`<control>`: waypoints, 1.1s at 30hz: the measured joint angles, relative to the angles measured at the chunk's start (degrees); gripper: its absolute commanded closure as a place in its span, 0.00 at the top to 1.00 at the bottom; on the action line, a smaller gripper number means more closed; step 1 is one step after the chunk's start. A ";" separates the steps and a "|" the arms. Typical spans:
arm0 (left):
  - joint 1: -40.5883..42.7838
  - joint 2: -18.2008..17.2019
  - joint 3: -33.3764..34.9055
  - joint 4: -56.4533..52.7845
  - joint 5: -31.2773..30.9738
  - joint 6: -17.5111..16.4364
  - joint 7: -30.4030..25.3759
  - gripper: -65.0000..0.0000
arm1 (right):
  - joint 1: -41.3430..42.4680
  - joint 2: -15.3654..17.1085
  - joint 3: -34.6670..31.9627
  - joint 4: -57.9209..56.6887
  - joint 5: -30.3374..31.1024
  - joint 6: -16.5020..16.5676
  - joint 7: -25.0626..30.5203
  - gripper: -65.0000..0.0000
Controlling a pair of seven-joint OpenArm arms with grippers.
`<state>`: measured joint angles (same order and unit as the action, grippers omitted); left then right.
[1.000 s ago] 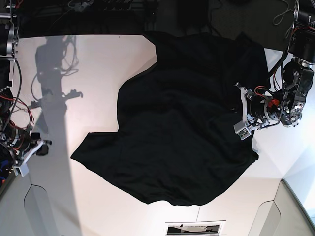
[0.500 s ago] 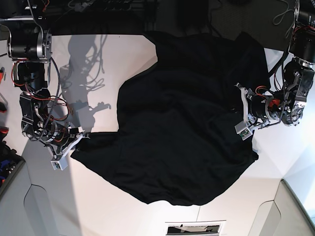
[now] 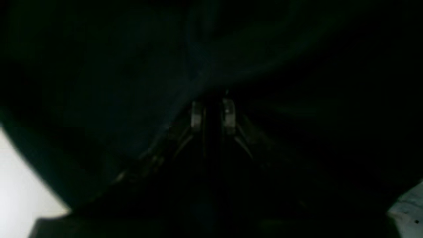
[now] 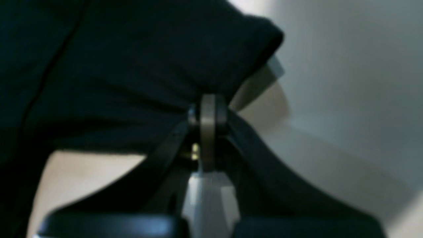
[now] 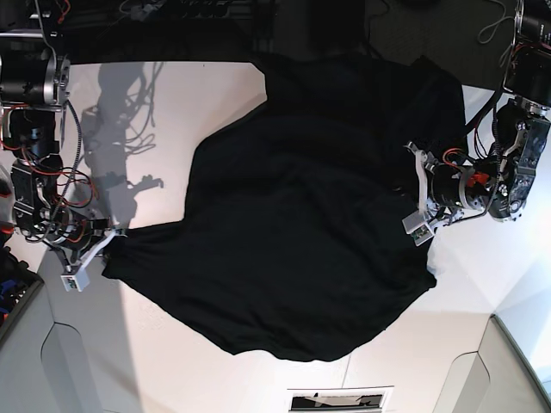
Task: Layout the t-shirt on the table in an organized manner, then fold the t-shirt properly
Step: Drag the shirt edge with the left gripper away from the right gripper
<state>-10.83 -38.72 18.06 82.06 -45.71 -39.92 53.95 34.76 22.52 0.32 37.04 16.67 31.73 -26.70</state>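
Your t-shirt lies spread but rumpled across the middle of the white table, black all over in the base view, w/ one corner drawn out to a point toward the base view's left and the far edge reaching the table's back edge.

Right gripper sits at that drawn-out corner. In the right wrist view the right gripper has its jaws pressed together on a bunched edge of the t-shirt, fabric draping off both sides, pale table behind.

Left gripper is at the opposite side of the shirt, fingers lying over the fabric near its edge. Left wrist view is v. dark: you see the left gripper w/ two pale fingertips close together, a narrow dark gap between them, black cloth all around. Can't tell whether the jaws hold fabric there. A sliver of table shows at the lower left corner.
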 measured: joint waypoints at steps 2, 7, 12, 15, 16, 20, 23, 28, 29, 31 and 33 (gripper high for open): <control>-0.15 -0.02 0.00 2.25 -2.60 0.00 -0.04 0.12 | 0.02 1.60 0.02 0.02 1.49 -0.28 -1.99 0.00; -0.09 0.63 1.03 6.40 -5.51 0.02 1.73 0.12 | -0.31 5.38 0.02 0.02 6.49 -0.44 -7.43 0.00; 0.33 1.62 3.45 6.69 -3.41 0.00 1.73 0.12 | -4.61 9.33 0.07 1.62 11.21 -0.02 -6.47 0.00; 0.31 1.55 3.50 6.29 1.05 0.02 0.83 0.12 | -9.01 10.54 1.75 5.07 12.15 -0.26 -5.86 0.00; 0.31 1.57 3.48 6.25 1.86 0.00 0.81 0.12 | -10.56 10.54 2.91 6.78 12.02 -0.55 -5.68 0.00; 0.31 1.22 3.48 6.21 2.14 0.02 0.66 0.12 | -17.38 10.14 8.68 15.47 14.08 -1.29 -7.89 0.00; 0.33 0.00 3.52 6.21 1.75 0.02 0.94 0.12 | -21.81 9.75 13.31 23.12 15.56 -1.36 -12.00 0.00; 0.31 -4.37 3.52 6.21 -2.36 0.00 1.36 0.12 | -21.73 9.81 15.10 30.53 18.43 -1.51 -14.16 0.00; 0.31 -4.94 3.52 6.21 -2.43 0.00 1.44 0.12 | -21.05 9.68 15.10 30.80 18.88 -1.46 -13.84 0.00; 0.35 -6.10 3.52 6.21 -3.19 0.00 1.62 0.12 | -19.67 8.76 15.10 30.80 18.91 -1.40 -13.81 0.00; 0.85 -7.30 3.48 6.21 -4.68 0.02 1.60 0.12 | -18.56 7.67 15.06 29.66 18.56 -1.46 -13.86 0.00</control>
<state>-9.98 -46.02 21.54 88.27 -50.39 -39.90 55.55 16.21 30.20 15.38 66.70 35.22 30.26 -40.56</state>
